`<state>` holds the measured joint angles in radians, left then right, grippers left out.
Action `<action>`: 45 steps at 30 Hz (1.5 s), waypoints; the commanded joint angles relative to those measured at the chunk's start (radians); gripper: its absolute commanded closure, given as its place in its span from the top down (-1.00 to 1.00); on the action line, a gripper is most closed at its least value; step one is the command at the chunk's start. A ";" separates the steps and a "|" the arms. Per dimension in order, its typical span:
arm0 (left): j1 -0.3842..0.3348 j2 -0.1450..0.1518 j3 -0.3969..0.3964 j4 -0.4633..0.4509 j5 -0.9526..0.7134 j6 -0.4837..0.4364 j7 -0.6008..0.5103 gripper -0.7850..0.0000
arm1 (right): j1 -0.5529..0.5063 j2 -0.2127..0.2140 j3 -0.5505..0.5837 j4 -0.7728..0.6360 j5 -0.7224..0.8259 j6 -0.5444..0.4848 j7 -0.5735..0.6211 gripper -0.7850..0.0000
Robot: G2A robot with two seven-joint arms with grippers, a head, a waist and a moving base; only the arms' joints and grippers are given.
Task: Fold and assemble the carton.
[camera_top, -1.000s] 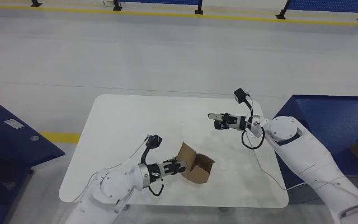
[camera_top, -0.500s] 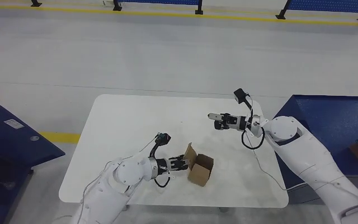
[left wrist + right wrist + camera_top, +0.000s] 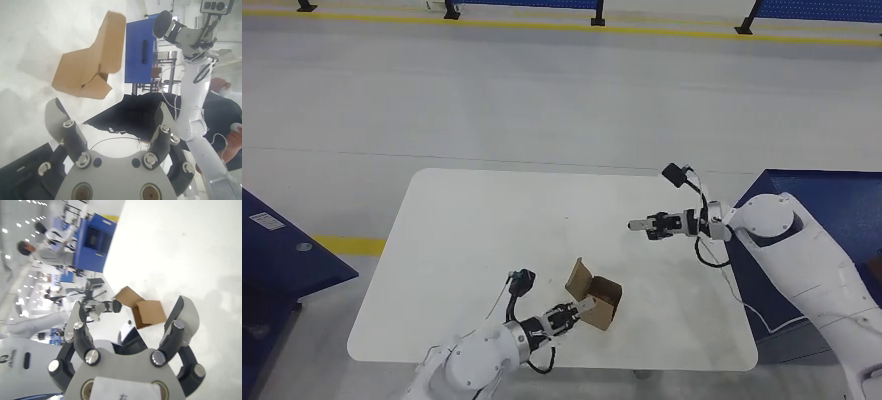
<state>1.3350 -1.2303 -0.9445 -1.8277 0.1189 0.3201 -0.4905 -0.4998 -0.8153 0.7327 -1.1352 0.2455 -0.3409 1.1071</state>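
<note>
**Top view.** White table (image 3: pixel 492 230). The brown carton (image 3: pixel 596 298) sits on it close to the edge nearest the robot, roughly mid-width. It is partly erected, with the body open and one flap standing up on the side facing the left arm. The left gripper (image 3: pixel 568 317) is well above the table, just beside the carton on that flap side. I cannot tell whether it touches the carton. The right gripper (image 3: pixel 639 226) hovers above the table, well apart from the carton and farther from the robot.

**Left wrist view.** The left gripper (image 3: pixel 108 108) has its fingers spread wide with nothing between them. The carton (image 3: pixel 83 77) lies ahead of the fingertips with a gap of bare table between. One long flap sticks out past the folded body.

**Right wrist view.** The right gripper (image 3: pixel 128 306) is also spread wide and holds nothing. The carton (image 3: pixel 146 311) is seen beyond it on the table (image 3: pixel 179 247), open side showing. The left gripper (image 3: pixel 116 306) is farther off, with its dark tip right at the raised flap's edge.
</note>
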 commanded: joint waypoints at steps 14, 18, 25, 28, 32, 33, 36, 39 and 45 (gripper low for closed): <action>-0.100 -0.088 0.181 0.202 -0.026 0.119 0.308 1.00 | -0.011 -0.025 -0.052 -0.062 -0.228 0.004 -0.043 1.00; -0.146 -0.110 0.213 0.268 -0.022 0.151 0.332 1.00 | -0.010 -0.030 -0.071 -0.060 -0.328 0.014 -0.037 1.00; -0.168 -0.129 0.233 0.298 0.000 0.196 0.343 1.00 | -0.017 -0.048 -0.102 -0.050 -0.432 0.000 -0.056 1.00; -0.166 -0.133 0.231 0.298 0.004 0.204 0.340 1.00 | -0.022 -0.059 -0.121 -0.053 -0.455 -0.008 -0.056 1.00; -0.165 -0.138 0.229 0.300 0.018 0.218 0.341 1.00 | -0.031 -0.076 -0.144 -0.062 -0.469 -0.012 -0.056 1.00; -0.164 -0.139 0.228 0.299 0.021 0.218 0.341 1.00 | -0.033 -0.080 -0.149 -0.065 -0.476 -0.013 -0.058 1.00; -0.160 -0.142 0.227 0.297 0.030 0.221 0.345 1.00 | -0.039 -0.089 -0.161 -0.073 -0.491 -0.013 -0.059 1.00; -0.153 -0.144 0.222 0.269 0.042 0.188 0.360 1.00 | -0.043 -0.097 -0.165 -0.077 -0.502 -0.010 -0.064 1.00; -0.117 -0.138 0.200 0.204 0.079 0.143 0.387 1.00 | -0.051 -0.103 -0.151 -0.071 -0.472 -0.020 -0.050 1.00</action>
<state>1.2184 -1.3682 -0.7447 -1.6257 0.1973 0.4626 -0.1034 -0.5495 -0.9182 0.5789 -1.2057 -0.2332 -0.3585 1.0534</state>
